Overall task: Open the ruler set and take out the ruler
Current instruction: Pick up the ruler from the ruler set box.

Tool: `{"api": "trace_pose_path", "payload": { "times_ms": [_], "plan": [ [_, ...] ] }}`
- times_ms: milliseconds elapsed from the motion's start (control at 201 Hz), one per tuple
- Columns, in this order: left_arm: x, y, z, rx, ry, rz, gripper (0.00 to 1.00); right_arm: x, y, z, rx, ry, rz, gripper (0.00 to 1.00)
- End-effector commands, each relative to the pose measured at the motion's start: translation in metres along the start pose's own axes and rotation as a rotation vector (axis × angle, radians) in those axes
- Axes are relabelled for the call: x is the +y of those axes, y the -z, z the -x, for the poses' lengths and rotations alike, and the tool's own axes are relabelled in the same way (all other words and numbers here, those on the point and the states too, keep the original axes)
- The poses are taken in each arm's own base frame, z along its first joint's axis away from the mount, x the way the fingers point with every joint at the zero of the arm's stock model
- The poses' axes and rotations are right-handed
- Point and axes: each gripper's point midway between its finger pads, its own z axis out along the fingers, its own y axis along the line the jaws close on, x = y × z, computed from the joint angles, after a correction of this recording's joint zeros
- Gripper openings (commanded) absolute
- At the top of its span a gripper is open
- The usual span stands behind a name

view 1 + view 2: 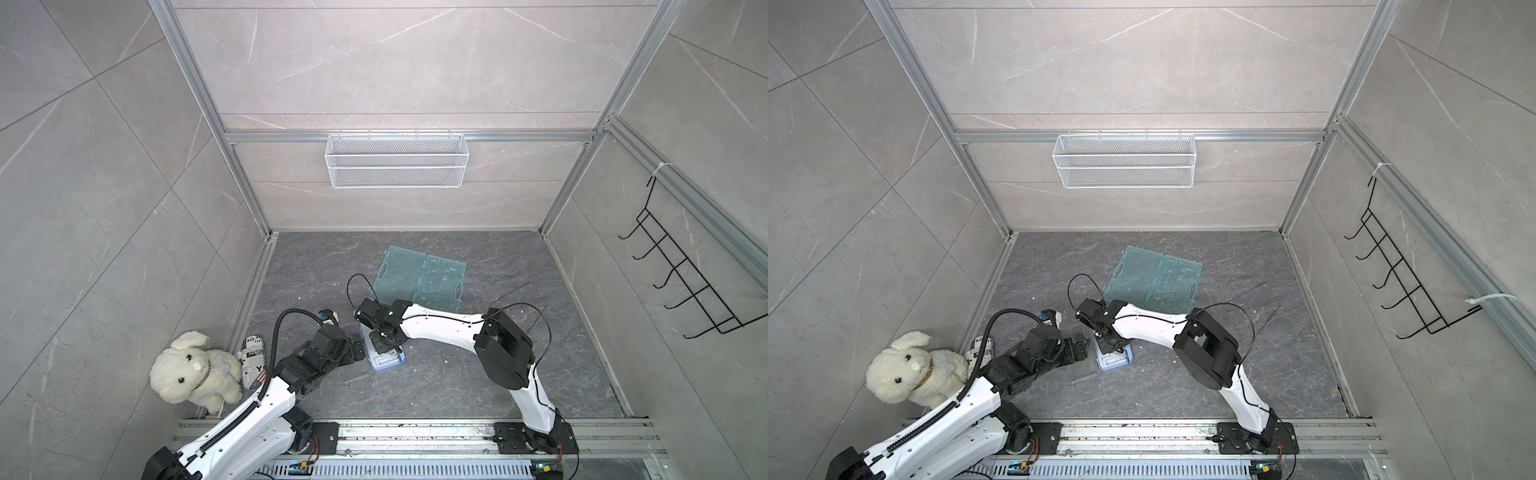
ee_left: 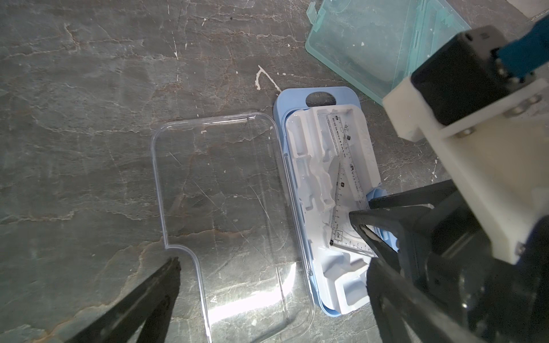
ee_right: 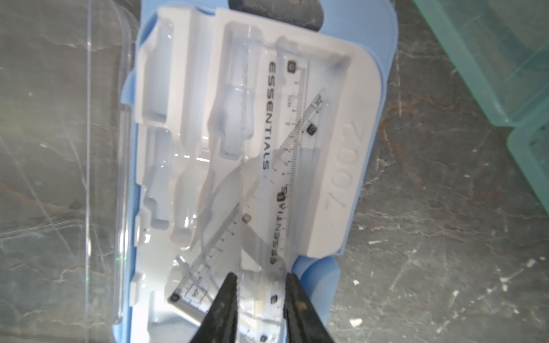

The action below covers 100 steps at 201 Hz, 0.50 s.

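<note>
Dark veined stone table point(image 1: 457, 374) in both top views, boxed by grey tiled walls and aluminium rails; white mesh basket point(image 1: 397, 160) hung on back wall, black hook rack point(image 1: 681, 270) on right wall. White plush animal point(image 1: 195, 368) and newsprint-patterned item point(image 1: 253, 353) at front left corner. Teal case point(image 1: 419, 278) lying open past table's middle, toward back edge. Nearer front edge, a little left of middle, ruler set point(image 1: 388, 363), half hidden under right gripper point(image 1: 385, 343) pointing down into it; left gripper point(image 1: 356, 349) just beside set's left side, right arm's white forearm crossing teal case's front edge. From left wrist: same stone, scratched and speckled white; left gripper's fingers point(image 2: 157, 291) spread wide, holding nothing, clear lid point(image 2: 225, 208) seen between them, folded flat on table beside blue base point(image 2: 352, 95); white tray point(image 2: 306, 154) inside base, ruler point(image 2: 346, 166) lying in tray, crossing set square point(image 2: 341, 237), right arm's black fingers covering one end. From right wrist: ESSENTIALS printed along ruler; jaws narrow, one finger point(image 3: 225, 306) at each long edge of ruler's near end; real clamping impossible to tell. Teal case's corner near blue base, not touching.
</note>
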Motion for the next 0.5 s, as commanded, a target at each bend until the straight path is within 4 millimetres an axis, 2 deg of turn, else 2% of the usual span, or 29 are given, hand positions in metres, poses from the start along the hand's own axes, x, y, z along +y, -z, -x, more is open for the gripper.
{"api": "trace_pose_path", "payload": {
  "times_ms": [0, 284, 493],
  "plan": [
    [0.001, 0.001, 0.002, -0.009, 0.009, 0.006, 0.99, -0.004, -0.003, -0.007, 0.024, -0.001, -0.021, 0.27],
    [-0.001, 0.0, 0.003, -0.007, 0.005, 0.003, 1.0, -0.005, 0.009, -0.001, -0.006, -0.003, -0.021, 0.25],
    [-0.002, -0.001, 0.003, -0.005, 0.005, 0.002, 1.0, -0.007, 0.014, 0.002, -0.021, -0.007, -0.026, 0.21]
  ]
}}
